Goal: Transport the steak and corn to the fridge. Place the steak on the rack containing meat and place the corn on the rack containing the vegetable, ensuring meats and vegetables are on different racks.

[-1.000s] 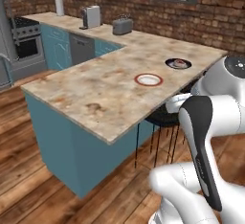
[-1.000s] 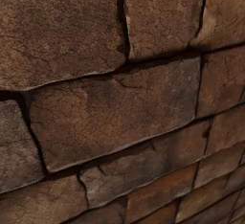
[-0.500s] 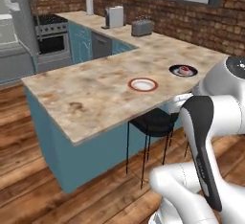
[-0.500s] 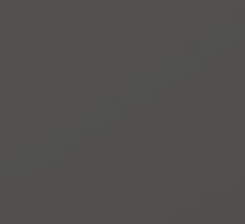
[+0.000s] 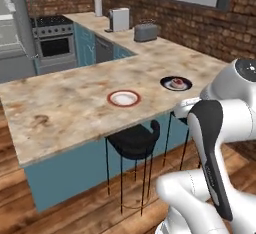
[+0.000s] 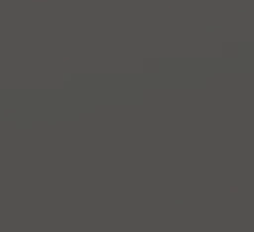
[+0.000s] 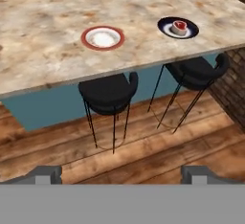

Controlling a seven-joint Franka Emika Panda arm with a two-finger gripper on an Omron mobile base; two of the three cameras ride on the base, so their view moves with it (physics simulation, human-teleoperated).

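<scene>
On the beige marble tabletop (image 7: 43,31), the small red, pale-rimmed steak (image 7: 179,26) sits on a dark round plate (image 7: 190,31), near a red-rimmed white plate (image 7: 102,38); the pincer (image 7: 122,175) hangs released above two black stools.

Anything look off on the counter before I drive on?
Nothing spilled or askew. The steak sits on its dark plate, the red-rimmed plate holds nothing, both flat on the counter. Only oddity: the right base view is uniformly dark grey.
</scene>
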